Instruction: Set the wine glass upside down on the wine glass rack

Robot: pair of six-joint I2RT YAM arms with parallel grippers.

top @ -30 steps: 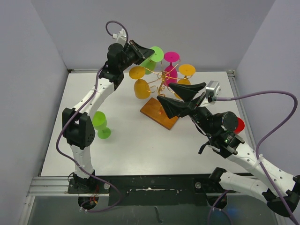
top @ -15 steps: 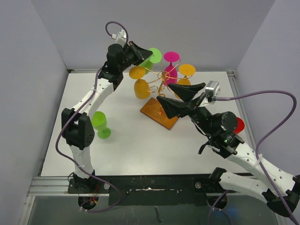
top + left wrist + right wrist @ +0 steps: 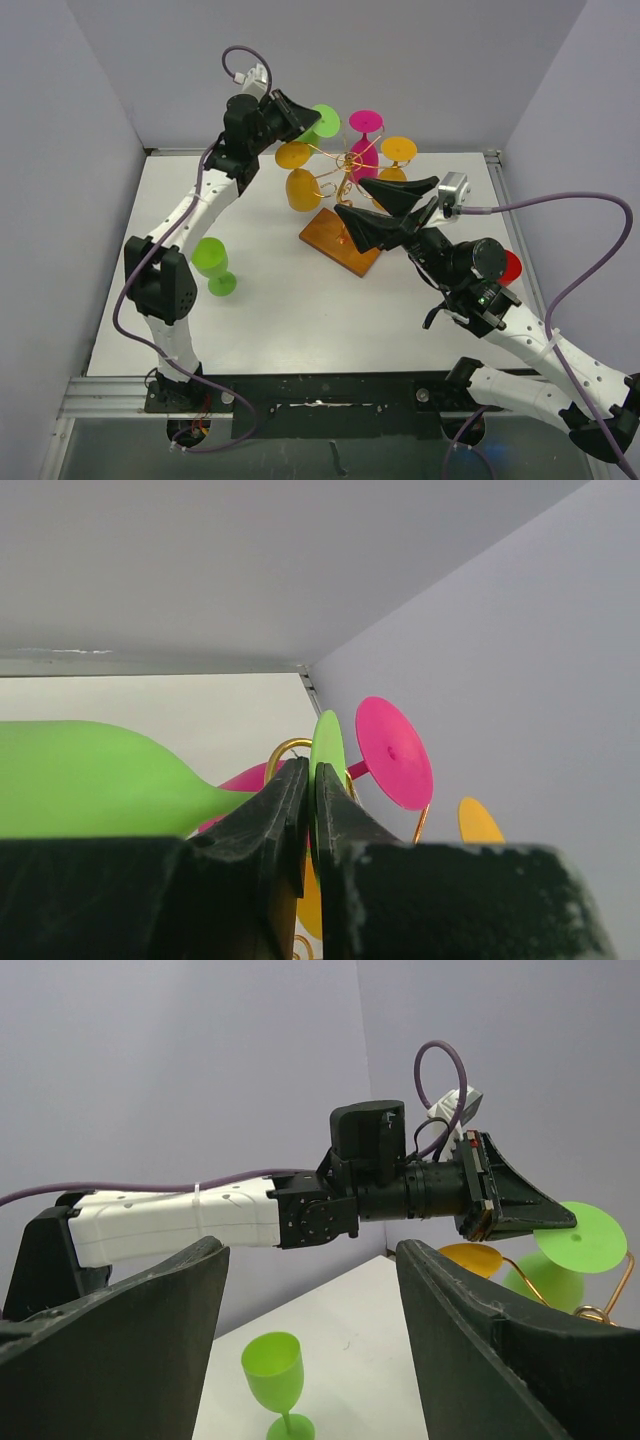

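The left end effector (image 3: 306, 122) pinches the thin foot rim of a smooth, opaque green wine glass (image 3: 324, 121), foot uppermost, beside the gold wire scrolls of the wine glass rack (image 3: 345, 165). Three glasses hang there: two orange, one magenta. The right end effector (image 3: 350, 196) gapes wide.

No writing, label, brand mark or number can be read in any view; nothing legible shows on the held green wine glass (image 3: 90, 780), the wine glass rack (image 3: 322, 236) or the worktop (image 3: 300, 310).
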